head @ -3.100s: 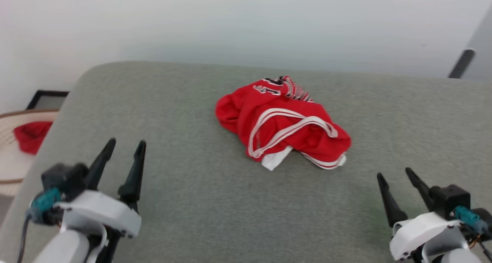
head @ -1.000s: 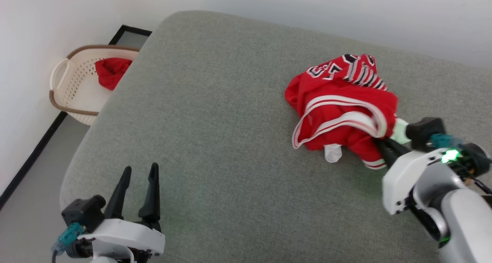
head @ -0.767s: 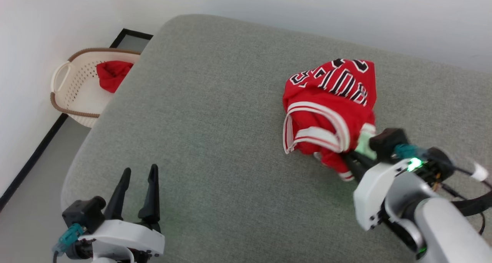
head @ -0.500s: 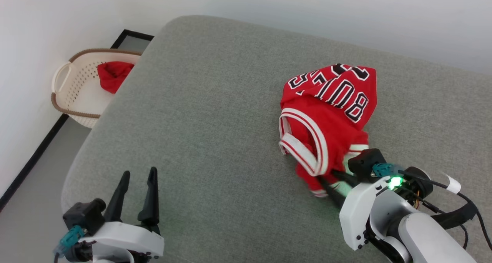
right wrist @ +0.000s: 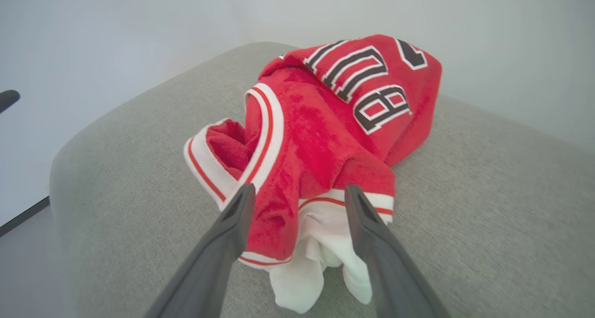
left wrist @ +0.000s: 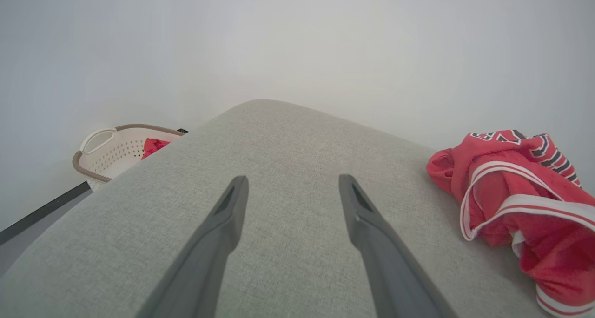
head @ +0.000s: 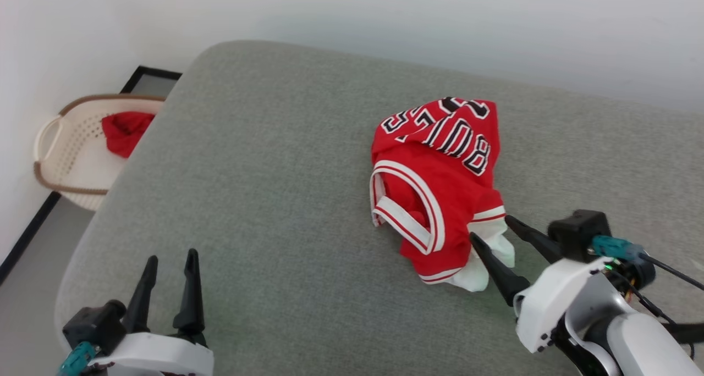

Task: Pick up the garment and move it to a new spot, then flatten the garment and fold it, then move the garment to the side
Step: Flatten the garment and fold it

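Note:
The garment (head: 434, 178), a red jersey with white-and-red trim and black lettering, lies crumpled on the grey padded surface (head: 264, 172), right of its middle. My right gripper (head: 490, 227) is open at the garment's near edge, its fingers astride the white sleeve and not clamped on it. The right wrist view shows the garment (right wrist: 325, 132) bunched in front of the right gripper (right wrist: 300, 188), the white sleeve lying between its spread fingers. My left gripper (head: 171, 255) is open at the lower left, well away from the garment (left wrist: 511, 202). Nothing lies between the fingers of the left gripper (left wrist: 293, 178).
A cream laundry basket (head: 66, 161) stands on the floor beyond the surface's left edge, with a plain red cloth scrap (head: 124, 131) in it. A white wall runs behind the surface. The surface's rounded left corner drops to grey floor (head: 22, 288).
My right gripper dragged the garment towards the near side, turning its lettering up, then opened and let go. The head camera has also shifted. The left gripper stayed open.

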Robot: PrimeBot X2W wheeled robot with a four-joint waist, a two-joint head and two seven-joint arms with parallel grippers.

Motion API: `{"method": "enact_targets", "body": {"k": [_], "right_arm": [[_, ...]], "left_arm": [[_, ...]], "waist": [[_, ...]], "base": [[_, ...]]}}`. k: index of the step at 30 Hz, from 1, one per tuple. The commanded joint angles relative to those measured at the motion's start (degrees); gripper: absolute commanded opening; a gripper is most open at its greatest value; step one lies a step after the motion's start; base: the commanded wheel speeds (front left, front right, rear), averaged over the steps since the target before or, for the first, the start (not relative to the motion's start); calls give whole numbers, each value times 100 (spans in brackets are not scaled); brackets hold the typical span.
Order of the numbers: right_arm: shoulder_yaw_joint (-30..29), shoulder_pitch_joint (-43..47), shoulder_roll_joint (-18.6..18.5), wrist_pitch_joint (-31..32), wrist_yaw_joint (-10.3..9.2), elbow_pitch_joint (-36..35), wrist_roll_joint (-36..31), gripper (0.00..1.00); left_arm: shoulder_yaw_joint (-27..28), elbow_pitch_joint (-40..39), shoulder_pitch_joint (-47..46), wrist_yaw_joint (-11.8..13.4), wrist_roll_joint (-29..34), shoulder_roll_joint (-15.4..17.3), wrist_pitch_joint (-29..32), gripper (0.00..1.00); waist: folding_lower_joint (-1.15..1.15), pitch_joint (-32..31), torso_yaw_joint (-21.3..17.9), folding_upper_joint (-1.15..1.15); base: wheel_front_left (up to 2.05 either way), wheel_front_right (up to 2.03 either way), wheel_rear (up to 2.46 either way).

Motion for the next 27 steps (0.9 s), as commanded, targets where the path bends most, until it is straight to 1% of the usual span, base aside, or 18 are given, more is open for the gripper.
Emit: {"method": "enact_targets", "body": {"k": [1, 6, 13, 18, 27], "right_arm": [[-136, 153, 50, -51, -2, -76, 13, 100], [-473, 508, 34, 48, -2, -205, -114, 100], [-629, 697, -11, 193, -2, -177, -185, 100], [-570, 537, -111, 322, -2, -47, -215, 100], [-248, 109, -347, 598, -2, 322, -220, 100]], "left_arm": [[44, -45, 72, -32, 52, -13, 3, 100], [155, -116, 153, -81, 188, -42, 3, 100], [182, -140, 164, -136, 317, -65, 3, 100], [93, -115, 31, -162, 375, -135, 3, 100], [-83, -23, -199, -202, 413, -281, 3, 100]], "waist": [[0, -107, -152, 0], [0, -166, -299, 0], [0, -135, -345, 0], [0, -3, -220, 0], [0, 320, 166, 0]], "base": [[0, 0, 0], [0, 0, 0], [0, 0, 0], [0, 0, 0], [0, 0, 0]]}}
